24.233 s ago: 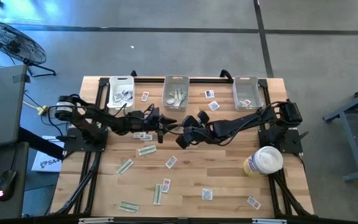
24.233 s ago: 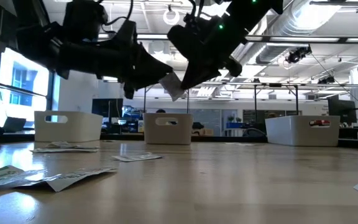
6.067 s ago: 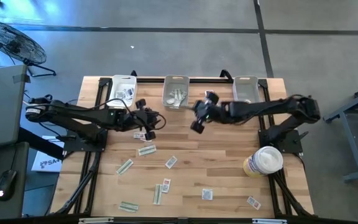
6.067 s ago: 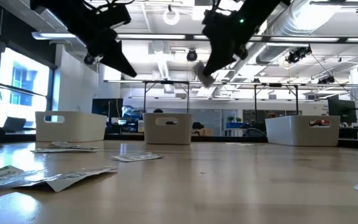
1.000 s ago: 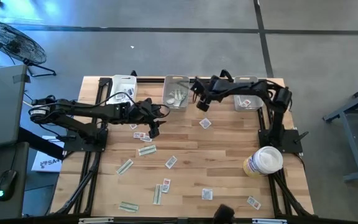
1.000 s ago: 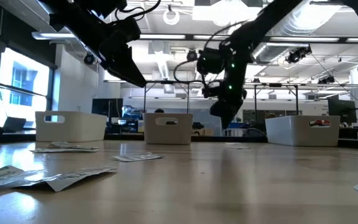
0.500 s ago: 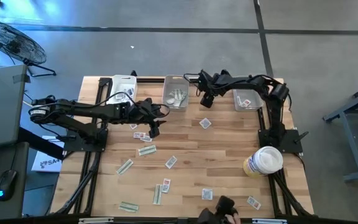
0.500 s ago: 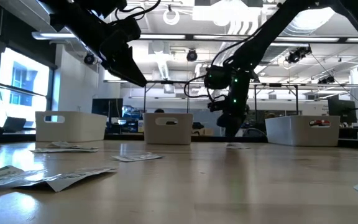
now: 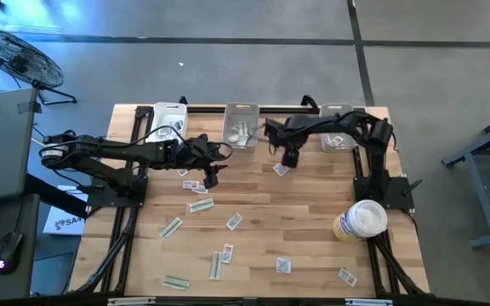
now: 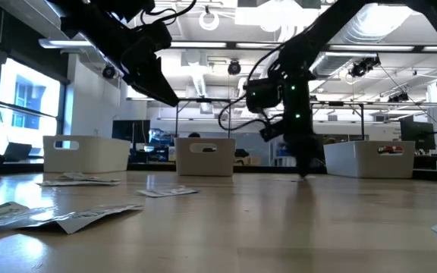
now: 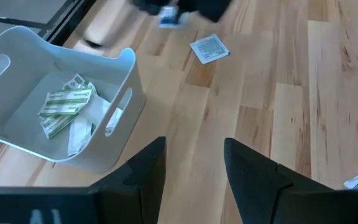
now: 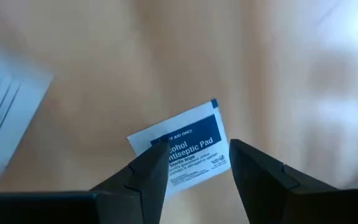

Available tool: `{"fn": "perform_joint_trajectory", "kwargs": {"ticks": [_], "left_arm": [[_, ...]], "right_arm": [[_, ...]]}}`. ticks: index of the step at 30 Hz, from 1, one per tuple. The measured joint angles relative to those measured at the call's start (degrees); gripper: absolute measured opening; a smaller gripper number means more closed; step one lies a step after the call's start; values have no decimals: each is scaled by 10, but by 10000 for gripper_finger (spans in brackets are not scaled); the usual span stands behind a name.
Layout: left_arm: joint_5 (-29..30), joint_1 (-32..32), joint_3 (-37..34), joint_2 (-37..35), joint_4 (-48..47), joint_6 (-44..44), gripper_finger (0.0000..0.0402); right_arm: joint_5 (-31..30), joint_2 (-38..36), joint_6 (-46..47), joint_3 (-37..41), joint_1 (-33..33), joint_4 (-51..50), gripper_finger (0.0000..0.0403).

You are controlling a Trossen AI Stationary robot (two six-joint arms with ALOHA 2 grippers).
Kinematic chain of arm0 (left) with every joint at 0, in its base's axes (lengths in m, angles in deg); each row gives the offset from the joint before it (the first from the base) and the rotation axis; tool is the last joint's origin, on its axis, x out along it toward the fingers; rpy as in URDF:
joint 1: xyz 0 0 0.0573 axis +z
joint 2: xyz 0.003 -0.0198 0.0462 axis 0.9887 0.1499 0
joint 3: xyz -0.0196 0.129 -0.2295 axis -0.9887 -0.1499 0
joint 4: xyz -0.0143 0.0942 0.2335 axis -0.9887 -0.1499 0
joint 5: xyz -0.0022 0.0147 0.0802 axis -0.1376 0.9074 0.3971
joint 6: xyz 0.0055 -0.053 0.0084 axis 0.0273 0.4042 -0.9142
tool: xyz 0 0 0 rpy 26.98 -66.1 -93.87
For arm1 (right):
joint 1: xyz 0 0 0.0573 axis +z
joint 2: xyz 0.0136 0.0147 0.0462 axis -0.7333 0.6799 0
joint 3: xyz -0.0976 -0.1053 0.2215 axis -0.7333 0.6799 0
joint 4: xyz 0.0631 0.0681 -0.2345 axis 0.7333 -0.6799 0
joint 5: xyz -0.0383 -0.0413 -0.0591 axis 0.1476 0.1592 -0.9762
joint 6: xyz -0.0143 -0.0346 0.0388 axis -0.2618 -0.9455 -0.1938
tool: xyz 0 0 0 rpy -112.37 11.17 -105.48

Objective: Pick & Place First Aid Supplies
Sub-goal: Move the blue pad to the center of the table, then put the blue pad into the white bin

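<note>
My right pincer (image 12: 193, 163), fingers parted and grasping nothing, points down over a white packet with blue print (image 12: 182, 148) lying flat on the bench (image 9: 313, 229), toward twelve o'clock; my left pincer (image 11: 193, 163), likewise released and empty, hovers near the middle bin (image 11: 61, 118), which holds green strips (image 11: 64, 109); more packets (image 9: 228, 223) lie scattered toward six o'clock.
</note>
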Motion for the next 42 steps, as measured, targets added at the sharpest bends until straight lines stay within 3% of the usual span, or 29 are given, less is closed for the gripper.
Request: {"fn": "perform_joint_trajectory", "kwargs": {"ticks": [6, 11, 18, 27, 35, 42], "left_arm": [[-10, 0, 0, 0, -2, 0, 159], [-20, 0, 0, 0, -1, 0, 159], [-20, 0, 0, 0, -1, 0, 159], [-20, 0, 0, 0, -1, 0, 159], [-19, 0, 0, 0, -1, 4, 159], [-18, 0, 0, 0, -1, 4, 159]], "right_arm": [[49, 3, 73, 2, 87, -101, 165], [78, 3, 120, 1, 163, -114, 165], [-11, -3, 142, -1, 231, -117, 165], [-44, -6, 154, -1, 204, -94, 165], [-89, -6, 109, -1, 168, 42, 165], [-22, -7, 97, 9, 169, 90, 165]]}}
